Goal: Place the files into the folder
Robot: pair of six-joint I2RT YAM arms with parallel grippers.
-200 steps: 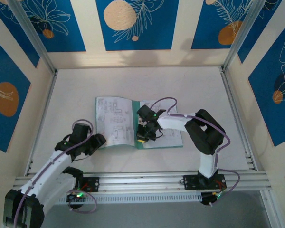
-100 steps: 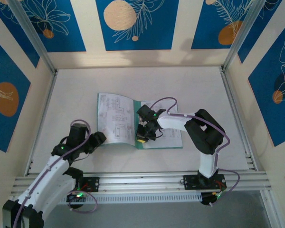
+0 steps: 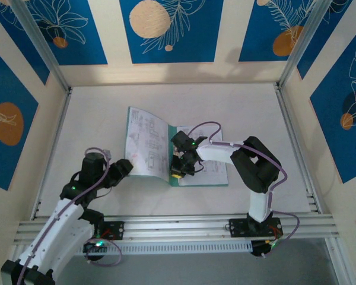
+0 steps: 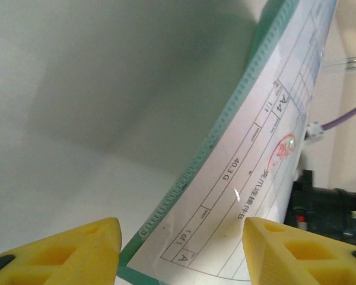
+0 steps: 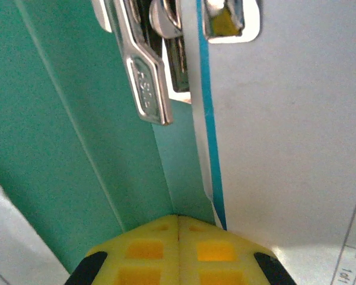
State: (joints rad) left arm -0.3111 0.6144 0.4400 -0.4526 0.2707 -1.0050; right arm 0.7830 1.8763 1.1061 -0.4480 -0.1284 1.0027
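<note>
Folder (image 5: 65,130) lies open mid-table. Files (image 3: 145,145) sit on its left cover, which is tipped up off the table. L gripper (image 3: 124,167) is at that cover's outer edge, fingers (image 4: 77,246) approx half apart w/ the edge between them, not pinching. R gripper (image 3: 179,169) is closed tight, tips down at the folder's spine beside the metal clip (image 5: 145,77). To do this well, I'd swing the cover over slowly w/ R pinning the spine so the sheets don't slide.

Soft overhead light, no harsh glare.
Your left wrist view has a broad grey shadow on the table (image 4: 59,178) under the raised folder (image 4: 209,148); the near yellow fingers (image 4: 65,249) blur, and the right wrist's metal clip (image 5: 143,83) glints.
</note>
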